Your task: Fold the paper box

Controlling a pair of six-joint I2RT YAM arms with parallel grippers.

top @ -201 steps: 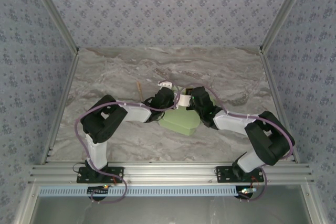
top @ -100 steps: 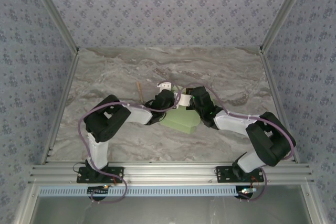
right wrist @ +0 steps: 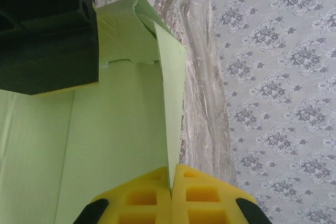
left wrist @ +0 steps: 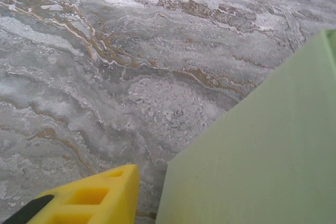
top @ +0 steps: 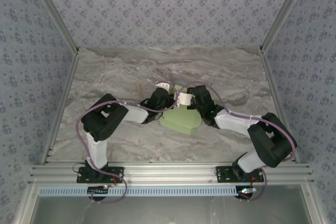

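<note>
We see the paper box (top: 181, 120) on the marble tabletop (top: 115, 72), about midway between the 2 arms. It is pale green card, partly folded: a broad part lies flat with a rounded near edge, and other panels stand up at its far side, where both claws meet.

The right claw (right wrist: 171, 179) is closed on the box. In its own camera the 2 yellow fingers (right wrist: 210, 192) press together with the thin edge of 1 upright panel pinched in the seam between them. Left of that panel a wide green sheet spreads out, with folded flaps at the top. A black block (right wrist: 47, 40) with a yellow lower edge sits over the card at the top left of that view, and patterned wallpaper (right wrist: 273, 87) covers the right side.

The left claw (top: 167, 97) sits at the box's far-left corner. Its wrist camera gives us 1 yellow finger (left wrist: 89, 200) at the bottom left, just beside the straight edge of a green panel, with a thin strip of tabletop between them, so that finger is not touching the card. The other finger is out of sight, but this claw stands partly open and holds nothing.

A thin tan stick (top: 139, 88) lies on the tabletop left of the left claw, apart from the box
</note>
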